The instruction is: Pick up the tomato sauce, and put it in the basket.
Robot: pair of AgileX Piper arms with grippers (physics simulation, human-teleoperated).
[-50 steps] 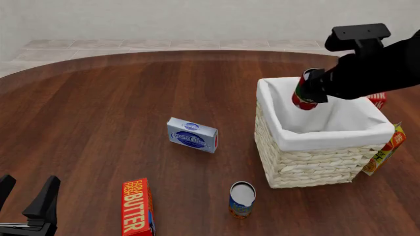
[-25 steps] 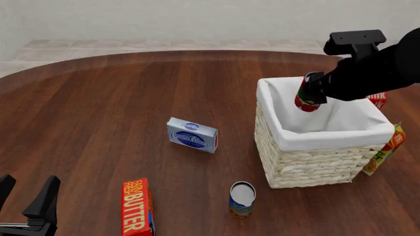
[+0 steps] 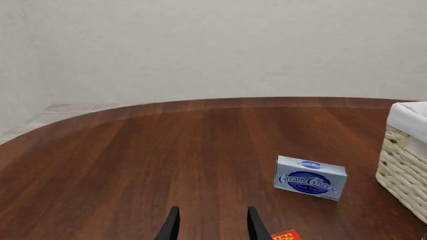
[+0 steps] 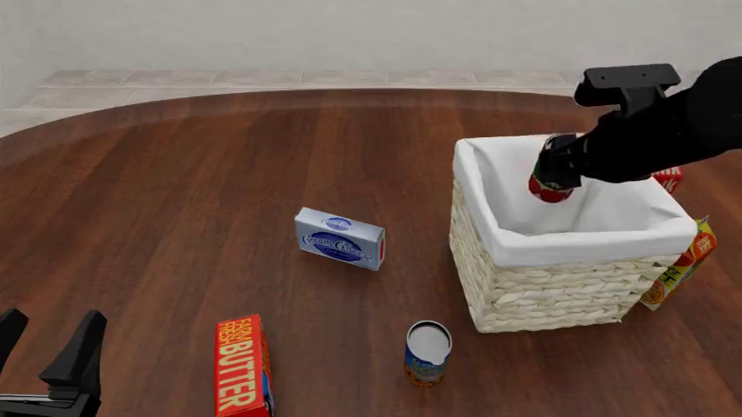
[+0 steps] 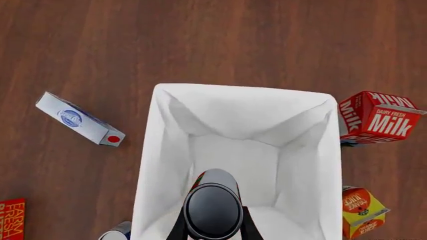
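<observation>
You have the pick-up done: your right gripper (image 4: 560, 163) is clamped on the tomato sauce (image 4: 551, 186), holding it tilted above the basket (image 4: 557, 278), over its lined opening. What remains is to lower and release it inside. Your left gripper (image 4: 47, 352) waits at the near left, fingers apart and empty.

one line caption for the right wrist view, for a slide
Right pincer holds the tomato sauce above the basket, over its white-lined interior.
</observation>
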